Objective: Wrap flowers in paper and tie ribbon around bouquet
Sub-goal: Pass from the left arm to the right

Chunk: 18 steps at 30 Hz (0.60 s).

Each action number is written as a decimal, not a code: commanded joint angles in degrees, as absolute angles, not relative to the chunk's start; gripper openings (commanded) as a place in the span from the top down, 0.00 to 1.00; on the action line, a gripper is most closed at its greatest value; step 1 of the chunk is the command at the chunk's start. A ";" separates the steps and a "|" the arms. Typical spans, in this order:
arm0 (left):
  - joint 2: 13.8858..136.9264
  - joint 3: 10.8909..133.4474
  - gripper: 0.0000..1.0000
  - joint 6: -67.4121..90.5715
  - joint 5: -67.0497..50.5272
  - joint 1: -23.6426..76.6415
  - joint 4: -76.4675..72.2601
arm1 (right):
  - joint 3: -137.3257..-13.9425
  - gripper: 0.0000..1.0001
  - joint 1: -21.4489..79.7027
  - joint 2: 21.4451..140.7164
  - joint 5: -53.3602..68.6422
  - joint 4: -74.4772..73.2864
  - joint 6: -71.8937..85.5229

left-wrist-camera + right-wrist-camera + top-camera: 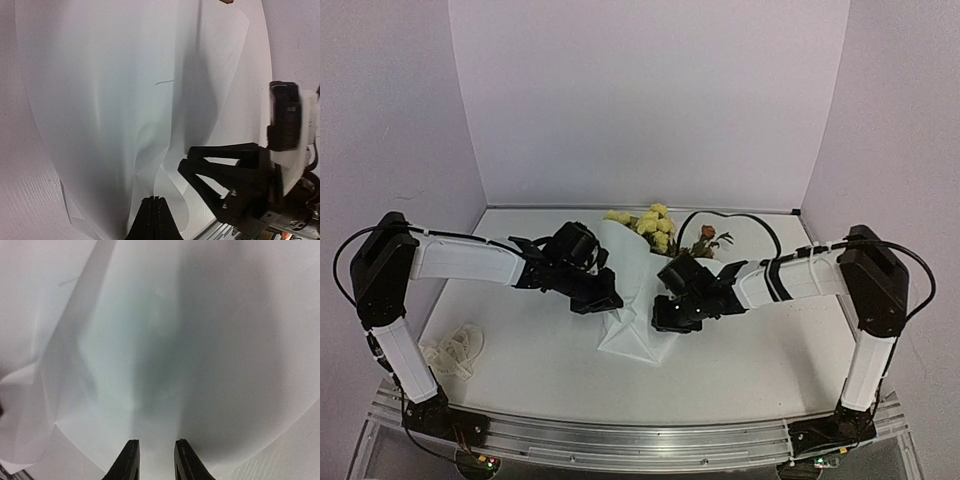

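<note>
Risk, ribbon: the ribbon (pixel 455 347) lies in a loose heap at 8 o'clock on the surface (pixel 540 370), well apart from the wrap. Fetching it would likely mean one gripper letting go, and a tangled heap may not give up a free end.
Risk, left gripper: the left gripper (pixel 155 202) is closed flat, seemingly pinching a fold at the wrap's 9 o'clock. A hard pull could tear the thin sheet or slip it free.
Risk, right gripper: the right gripper (pixel 156 442) has its jaws a narrow gap apart, facing the sheet at 3 o'clock, with nothing seen between them. If it backs off, that flap may spring open.
Risk, paper: the paper (pixel 630 330) sits mid-surface as a loose cone between the two grippers and could unroll before it is tied.
Risk, flowers: the flowers (pixel 650 222) poke out at the cone's 12 o'clock. Their stems are hidden, so a squeeze might crush them and a tilt might slide them out.
Count, ribbon: one.
Count, grippers: two.
Count, paper: one sheet.
Count, blooms: one yellow cluster, its heads too small to count, and one orange-brown bloom (pixel 708 232).
</note>
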<state>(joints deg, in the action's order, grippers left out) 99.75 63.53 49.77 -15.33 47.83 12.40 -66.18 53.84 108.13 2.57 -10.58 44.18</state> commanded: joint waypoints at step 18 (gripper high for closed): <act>99.85 65.75 0.92 44.37 -19.61 48.43 8.74 | -63.28 0.39 46.71 105.01 15.12 7.99 64.15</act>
<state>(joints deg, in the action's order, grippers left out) 99.85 63.75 46.15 -18.64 48.09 10.86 -63.57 48.05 102.31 11.16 2.00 57.46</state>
